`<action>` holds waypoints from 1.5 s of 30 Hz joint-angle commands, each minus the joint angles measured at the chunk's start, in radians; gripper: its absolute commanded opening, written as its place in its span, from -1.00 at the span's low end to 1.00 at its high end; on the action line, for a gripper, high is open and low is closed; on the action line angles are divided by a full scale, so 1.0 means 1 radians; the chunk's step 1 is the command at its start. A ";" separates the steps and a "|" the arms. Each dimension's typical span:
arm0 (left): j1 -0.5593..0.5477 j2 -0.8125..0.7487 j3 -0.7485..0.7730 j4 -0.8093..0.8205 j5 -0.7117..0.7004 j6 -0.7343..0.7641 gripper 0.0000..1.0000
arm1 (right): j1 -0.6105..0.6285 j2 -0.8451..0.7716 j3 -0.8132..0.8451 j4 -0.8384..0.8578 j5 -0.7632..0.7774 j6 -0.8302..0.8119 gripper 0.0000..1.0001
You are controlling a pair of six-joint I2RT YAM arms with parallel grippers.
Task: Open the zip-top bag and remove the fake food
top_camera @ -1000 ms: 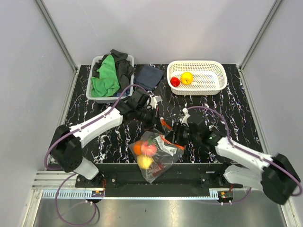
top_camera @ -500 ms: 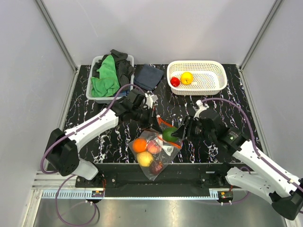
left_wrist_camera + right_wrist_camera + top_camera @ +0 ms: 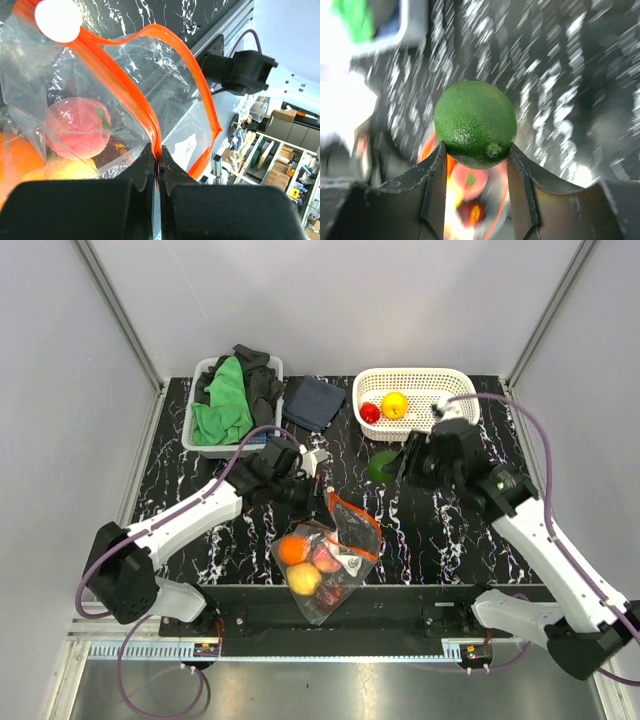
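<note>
Left wrist view: the zip-top bag (image 3: pixel 125 90) runs off the left and top edges, and the lower edge cuts the left gripper (image 3: pixel 159 172) to its fingertips. An orange fruit (image 3: pixel 12 155) is cropped at the left. A yellow fruit (image 3: pixel 65 170) sinks behind the fingers. We cannot identify the dark piece (image 3: pixel 119 150) beside the pink fruit (image 3: pixel 75 127) — possibly a brown fruit.

Right wrist view: the table (image 3: pixel 560 75) and a bin (image 3: pixel 415 25) smear into streaks. Between the fingers of the right gripper (image 3: pixel 477 146), the bag's contents are a bright blur. The green lime (image 3: pixel 475 120) loses its lower flanks behind those fingers.
</note>
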 commanded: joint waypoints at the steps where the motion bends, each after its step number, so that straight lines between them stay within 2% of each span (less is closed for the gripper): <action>1: 0.001 -0.061 -0.031 0.039 0.007 0.033 -1.00 | -0.184 0.154 0.145 0.009 0.037 -0.128 -1.00; 6: 0.003 -0.074 -0.028 0.008 0.036 0.079 -1.00 | -0.336 0.352 0.269 0.110 -0.046 -0.148 -1.00; 11: 0.003 -0.039 0.055 -0.082 0.026 0.183 -1.00 | -0.518 0.584 0.357 0.266 -0.213 -0.018 -1.00; 15: 0.007 0.001 0.144 -0.145 0.015 0.226 -1.00 | -0.609 0.785 0.501 0.290 -0.308 0.016 -1.00; 19: 0.015 0.021 0.162 -0.151 0.033 0.223 -1.00 | -0.660 1.010 0.689 0.290 -0.363 0.018 -1.00; 26: 0.030 0.057 0.218 -0.230 0.016 0.255 -1.00 | -0.689 1.286 0.950 0.229 -0.415 -0.024 -0.93; 30: 0.039 0.067 0.239 -0.249 0.000 0.238 -1.00 | -0.689 1.409 1.091 0.173 -0.437 -0.051 -0.77; 33: 0.044 0.081 0.255 -0.260 -0.011 0.226 -1.00 | -0.689 1.501 1.217 0.103 -0.445 -0.068 -0.57; 36: 0.046 0.101 0.282 -0.273 -0.011 0.217 -1.00 | -0.689 1.538 1.282 0.066 -0.437 -0.074 -0.09; 38: 0.046 0.112 0.300 -0.277 -0.016 0.214 -1.00 | -0.689 1.517 1.271 0.054 -0.425 -0.068 0.30; 41: 0.046 0.138 0.336 -0.283 -0.016 0.211 -1.00 | -0.689 1.454 1.234 0.020 -0.410 -0.064 0.52; 45: 0.046 0.184 0.391 -0.291 -0.010 0.209 -1.00 | -0.684 1.292 1.112 -0.055 -0.364 -0.067 0.63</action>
